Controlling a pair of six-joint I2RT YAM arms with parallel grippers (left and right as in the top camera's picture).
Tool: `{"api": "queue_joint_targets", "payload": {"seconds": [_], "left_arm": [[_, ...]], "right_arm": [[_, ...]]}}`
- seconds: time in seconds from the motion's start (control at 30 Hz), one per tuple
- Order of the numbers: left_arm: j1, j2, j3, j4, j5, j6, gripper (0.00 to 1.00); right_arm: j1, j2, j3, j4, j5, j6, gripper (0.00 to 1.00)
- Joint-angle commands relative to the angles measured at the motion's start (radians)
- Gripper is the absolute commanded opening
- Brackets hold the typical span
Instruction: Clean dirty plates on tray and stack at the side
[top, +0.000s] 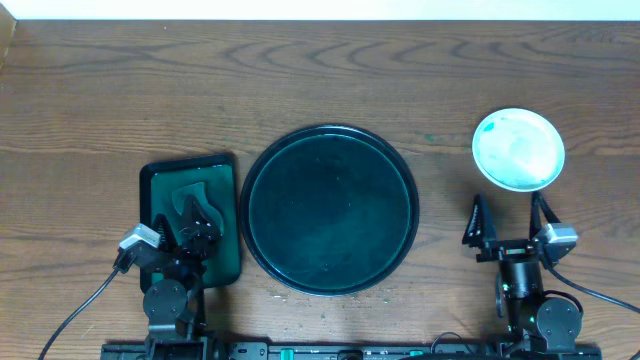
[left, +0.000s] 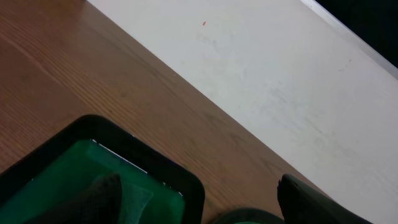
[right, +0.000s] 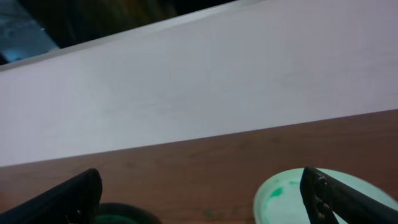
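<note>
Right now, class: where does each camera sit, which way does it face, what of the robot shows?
Overhead: above the table, looking straight down; left gripper, right gripper show.
Left wrist: on left arm, facing forward over the sponge tray; own fingers show.
Right wrist: on right arm, facing forward past the plate; own fingers show.
Shared: overhead and right wrist both show the plate.

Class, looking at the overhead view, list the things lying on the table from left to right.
First the small rectangular green tray → large round dark tray → white plate smeared with green.
</note>
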Motion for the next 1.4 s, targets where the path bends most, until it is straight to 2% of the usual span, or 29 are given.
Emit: {"api": "queue_joint_targets", "payload": {"seconds": [0.0,0.33,1.37], "left_arm": [[-0.004,-0.005,-0.018,-0.041,-0.005,-0.001,0.80],[-0.004,-0.005,-0.018,-0.041,-0.005,-0.001,0.80],[-0.004,0.001,-0.018,-0.041,-0.005,-0.001,0.80]], "right_arm": [[0.043,-0.010,-0.002,-0.013,0.037,-0.021,0.99],[0.043,-0.010,-0.002,-0.230,0.035,-0.048,0.99],[0.043,-0.010,-0.001,-0.228,0.035,-0.066,0.99]]}}
